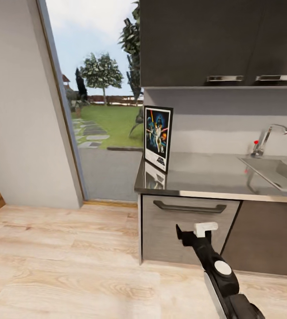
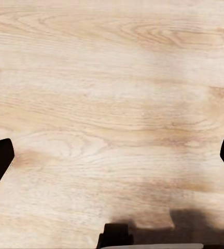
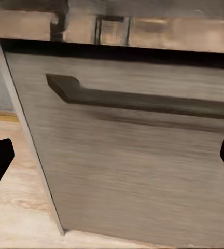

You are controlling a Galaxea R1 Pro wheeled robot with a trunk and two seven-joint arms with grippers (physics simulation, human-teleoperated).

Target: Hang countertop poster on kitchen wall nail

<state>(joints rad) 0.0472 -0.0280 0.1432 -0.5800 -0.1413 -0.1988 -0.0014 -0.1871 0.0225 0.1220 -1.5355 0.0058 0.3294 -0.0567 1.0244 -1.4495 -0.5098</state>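
The black-framed, white-bordered Star Wars poster stands upright at the left end of the shiny grey steel kitchen countertop, its foot mirrored there. The inset steel sink, cut off at the frame edge, looks empty. Right hand before the grey drawer front and left hand over the pale wooden floor both show fingertips spread.

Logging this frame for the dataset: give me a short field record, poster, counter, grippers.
poster: upright at the left end of the kitchen countertop, untouched
sink: inset at right, tap behind
right gripper: open, below counter height, facing the drawer front
left gripper: open, over the wood floor
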